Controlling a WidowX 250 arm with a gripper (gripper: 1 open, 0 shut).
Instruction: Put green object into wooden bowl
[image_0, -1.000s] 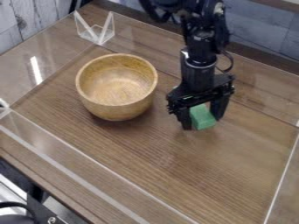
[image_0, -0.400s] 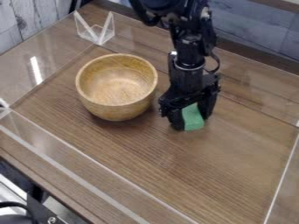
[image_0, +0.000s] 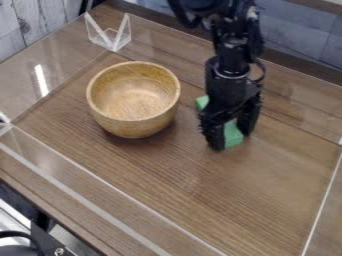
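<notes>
Green object (image_0: 230, 134), lying on the tabletop (image_0: 160, 180) just right of the wooden bowl (image_0: 134, 97), is now straddled by the re-turned, wide-spread gripper (image_0: 229, 137), not yet gripped, so closing appears next.

The wooden bowl (image_0: 132, 97) stands left of the pincer (image_0: 230, 133), with a narrow strip of bare tabletop (image_0: 201, 200) between them. The near and right parts of the tabletop lie open. A clear wall (image_0: 80, 200) (hard to see) fences the near edge; a clear stand (image_0: 107, 33) sits far left.
</notes>
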